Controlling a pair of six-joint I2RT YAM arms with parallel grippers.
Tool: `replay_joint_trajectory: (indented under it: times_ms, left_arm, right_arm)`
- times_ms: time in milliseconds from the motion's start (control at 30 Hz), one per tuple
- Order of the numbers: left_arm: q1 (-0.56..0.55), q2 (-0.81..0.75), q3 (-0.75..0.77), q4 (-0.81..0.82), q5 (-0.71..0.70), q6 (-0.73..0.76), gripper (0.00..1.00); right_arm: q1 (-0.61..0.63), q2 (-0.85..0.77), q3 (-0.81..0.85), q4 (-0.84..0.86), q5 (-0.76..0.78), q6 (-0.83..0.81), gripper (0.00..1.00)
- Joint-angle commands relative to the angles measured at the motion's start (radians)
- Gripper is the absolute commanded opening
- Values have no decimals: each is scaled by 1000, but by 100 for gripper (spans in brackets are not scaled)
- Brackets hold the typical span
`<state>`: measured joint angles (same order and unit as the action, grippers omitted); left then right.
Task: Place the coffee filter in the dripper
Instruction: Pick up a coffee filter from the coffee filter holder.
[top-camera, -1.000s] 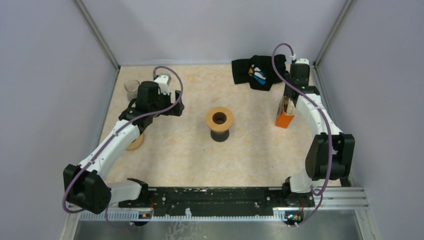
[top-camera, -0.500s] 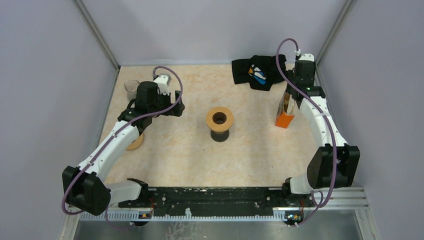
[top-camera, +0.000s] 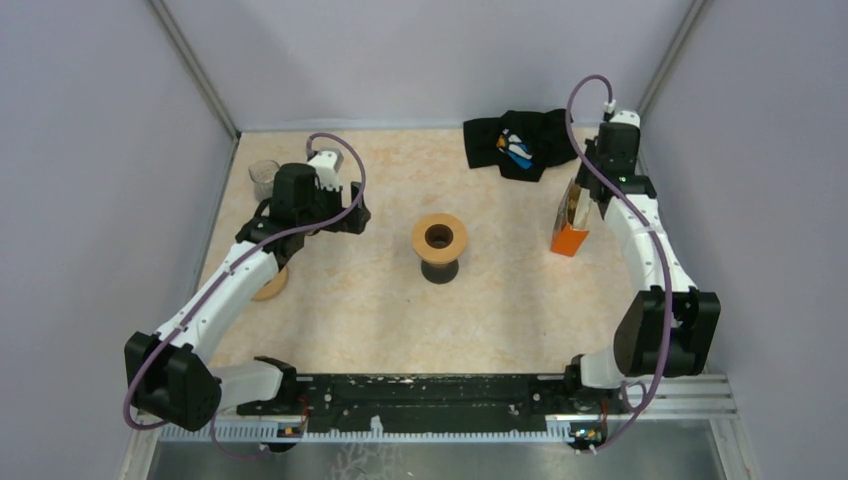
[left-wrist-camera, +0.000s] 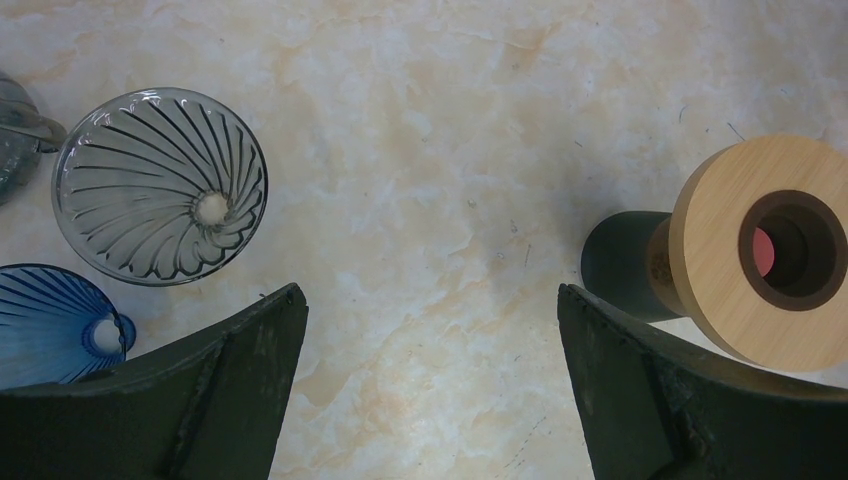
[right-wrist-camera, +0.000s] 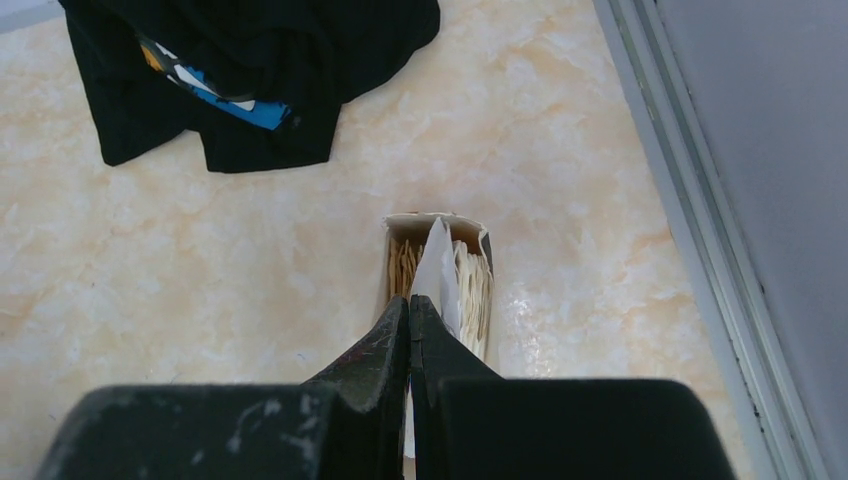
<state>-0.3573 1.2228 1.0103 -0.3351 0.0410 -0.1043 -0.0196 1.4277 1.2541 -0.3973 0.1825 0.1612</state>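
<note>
My right gripper (right-wrist-camera: 410, 300) is shut on a white coffee filter (right-wrist-camera: 436, 262) that sticks up out of the open orange filter box (top-camera: 568, 238), and it hangs just above the box (right-wrist-camera: 470, 290) at the right side of the table. A clear ribbed dripper (left-wrist-camera: 160, 185) and a blue dripper (left-wrist-camera: 55, 320) stand at the left; in the top view my left arm hides both. Open and holding nothing, my left gripper (left-wrist-camera: 430, 295) hovers over bare table between them and the wooden stand (left-wrist-camera: 770, 250). That stand (top-camera: 438, 240) is at the table's middle.
A black cloth (top-camera: 515, 145) lies crumpled at the back, left of the right gripper (top-camera: 588, 195). A clear glass (top-camera: 263, 176) stands at the back left. The side wall's metal rail (right-wrist-camera: 690, 250) runs close to the right of the filter box.
The right wrist has risen a little, away from the box, still shut on the filter. The left arm has not moved.
</note>
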Motion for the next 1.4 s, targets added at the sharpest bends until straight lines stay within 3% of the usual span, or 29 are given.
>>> replay_joint_trajectory:
  times_ms: [0,400,900,1367]
  left_arm:
    - [2,-25,-10,24,15,-8,99]
    - [1,-24,-10,25,22,-8,99]
    - [2,-27,-12,27,29,-9,99]
    - [2,-28,-12,28,36,-10,99]
  right_arm:
    - [-44,-10,-23,63,-53,74,0]
    - [-103,4,-49,76,-163,158,0]
    - [-186,24,-68,111,-406,377,0]
    - [-187,2,-17,59,-385,284,0]
